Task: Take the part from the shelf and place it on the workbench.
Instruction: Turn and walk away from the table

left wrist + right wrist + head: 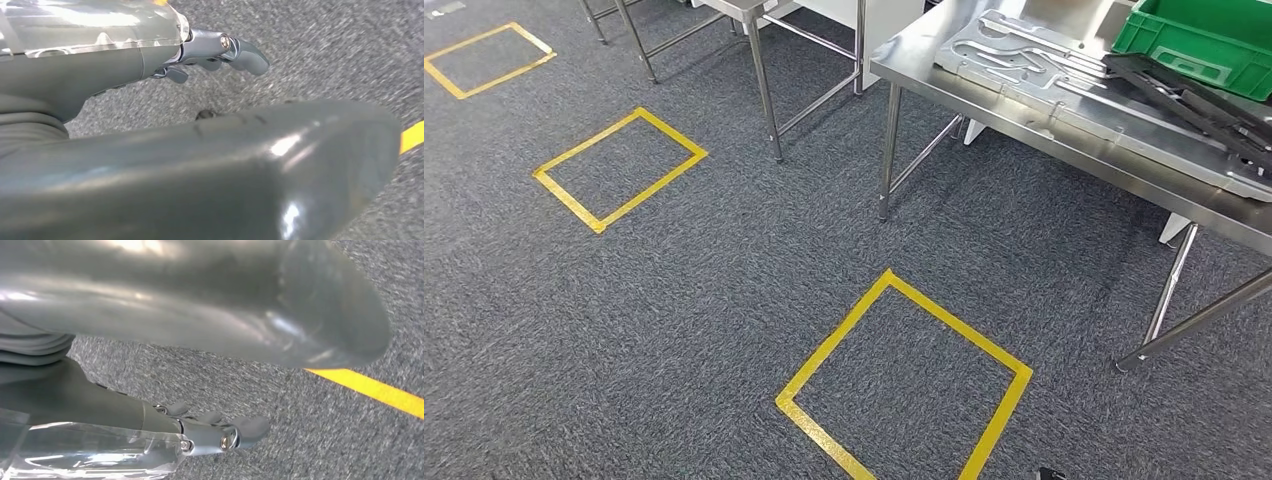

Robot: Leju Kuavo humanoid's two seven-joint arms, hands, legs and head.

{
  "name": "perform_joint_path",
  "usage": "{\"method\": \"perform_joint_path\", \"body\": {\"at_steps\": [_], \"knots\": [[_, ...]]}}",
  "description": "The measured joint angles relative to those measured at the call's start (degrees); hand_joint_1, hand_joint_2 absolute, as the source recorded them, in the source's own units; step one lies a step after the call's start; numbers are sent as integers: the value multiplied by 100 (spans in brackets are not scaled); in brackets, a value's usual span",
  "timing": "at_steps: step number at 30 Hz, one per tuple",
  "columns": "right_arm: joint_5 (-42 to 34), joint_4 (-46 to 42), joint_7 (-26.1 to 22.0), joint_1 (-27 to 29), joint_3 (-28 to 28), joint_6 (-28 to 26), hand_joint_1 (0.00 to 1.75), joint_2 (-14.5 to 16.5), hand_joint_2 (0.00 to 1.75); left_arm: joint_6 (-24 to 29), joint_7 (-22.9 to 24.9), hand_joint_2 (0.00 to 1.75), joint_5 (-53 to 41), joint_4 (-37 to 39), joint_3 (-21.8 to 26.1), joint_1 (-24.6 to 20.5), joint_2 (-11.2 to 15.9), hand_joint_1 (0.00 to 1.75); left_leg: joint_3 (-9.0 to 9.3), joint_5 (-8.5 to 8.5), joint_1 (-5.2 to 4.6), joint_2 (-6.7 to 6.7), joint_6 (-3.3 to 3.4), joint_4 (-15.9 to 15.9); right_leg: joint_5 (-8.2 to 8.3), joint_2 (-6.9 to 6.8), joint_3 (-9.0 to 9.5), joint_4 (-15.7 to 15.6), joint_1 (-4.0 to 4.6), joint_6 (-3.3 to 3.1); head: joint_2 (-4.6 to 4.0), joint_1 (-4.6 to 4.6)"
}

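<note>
Head view is looking down at grey carpet (pixel 674 330) with three yellow tape squares: nearest one (pixel 904 385) low centre, a second (pixel 619 168) further left, a third (pixel 489 58) at the far left corner. Steel desk (pixel 984 100) is sitting at upper right, legs on the carpet. On it a flat silver stamped metal part (pixel 1024 60) is lying, with a green plastic crate (pixel 1204 40) just beside it toward the right edge and dark flat bars (pixel 1194 105) lying across the part's near-right end. Whether that is the task's part, can't tell. Another steel frame (pixel 764 60) is standing beyond, top centre.

Both arms are hanging over the carpet. Left robot hand (pixel 220 52): fingers lying extended and loosely apart, nothing in them. Right robot hand (pixel 215 430): same, fingers extended and apart, holding nothing. A strip of yellow tape is showing on the carpet in each wrist view.
</note>
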Motion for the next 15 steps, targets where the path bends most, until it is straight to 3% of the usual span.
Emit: {"method": "perform_joint_path", "body": {"at_steps": [2, 4, 6, 7, 8, 10, 12, 13, 15], "knots": [[13, -1, -1, -5, -1, 4, 0, 7, 0, 4, 0, 0, 2, 0, 1, 11, 8, 0, -104, -136, -10, 175, -58, 197, 22, -132, 18, -41, -21, -74, 0, -21], [23, -2, -1, 7, -2, 8, 0, 9, 0, 7, 0, 0, 4, 0, 1, -2, 11, 0, -417, -489, -11, 485, -97, 849, 22, -289, 26, -61, -11, -131, 0, -48], [30, -2, 2, 19, -2, 8, 0, 7, 0, 8, 0, 0, 4, 0, 1, -7, 11, 0, -757, -762, 8, 613, -128, 1557, 11, -454, 24, -58, 14, -154, 0, -55], [32, -2, 3, 17, -2, 8, 0, 7, 0, 10, 0, 0, 4, 0, 1, 0, 11, 0, -800, -748, 14, 636, -136, 1662, 6, -529, 27, -56, 20, -154, 0, -56], [34, -2, 4, 12, -2, 9, 0, 7, 0, 12, 0, 0, 4, 0, 1, 9, 12, 0, -726, -632, 16, 661, -136, 1535, 1, -597, 34, -54, 23, -151, 0, -56], [36, -2, 4, 3, -2, 10, 0, 8, 0, 17, 0, 0, 4, 0, 1, 14, 14, 0, -302, -266, 10, 811, -106, 758, -20, -722, 65, -51, 29, -125, 0, -56], [37, -2, 4, -5, -2, 10, 0, 8, 0, 24, -1, 0, 4, 0, 1, -9, 15, 0, 30, -83, -29, 982, -41, 130, -50, -826, 94, -41, 54, -73, 0, -51], [37, -2, 4, -12, -2, 10, 0, 8, 0, 27, -1, 0, 4, 0, 1, -14, 15, 0, 79, -79, -50, 1017, -10, 19, -60, -873, 104, -38, 67, -44, 0, -46], [38, -3, 4, -32, -2, 11, 0, 8, 0, 38, -1, 0, 4, 0, 2, -1, 18, 0, 67, -68, -64, 916, 55, -7, -71, -951, 122, -44, 67, 15, 0, -37]]}}
